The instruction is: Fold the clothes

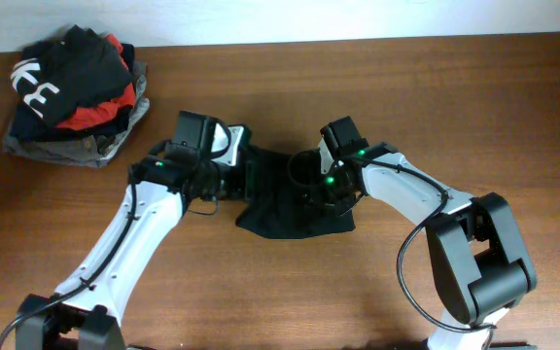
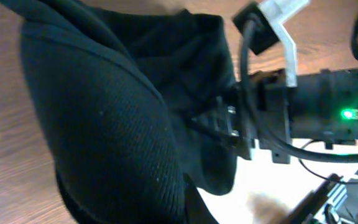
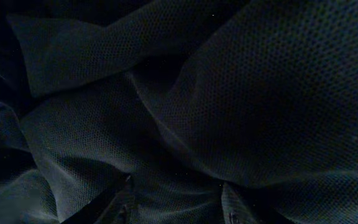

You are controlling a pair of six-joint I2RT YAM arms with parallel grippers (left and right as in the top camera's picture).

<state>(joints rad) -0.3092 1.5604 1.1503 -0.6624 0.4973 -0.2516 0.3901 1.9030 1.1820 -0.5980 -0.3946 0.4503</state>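
Note:
The clothes lie as a small bundled black heap at the table's middle, between my two arms. My left gripper is at the heap's left edge. In the left wrist view the black fabric bulges over the jaws and hides them. It appears shut on the cloth. My right gripper is pressed down into the heap's right part. In the right wrist view its fingertips stand apart, and the gripper has creased fabric between and all around them.
A pile of other garments sits at the back left corner, with a black one bearing big white letters and a red one on top. The brown wooden table stretches right. The right arm's body shows in the left wrist view.

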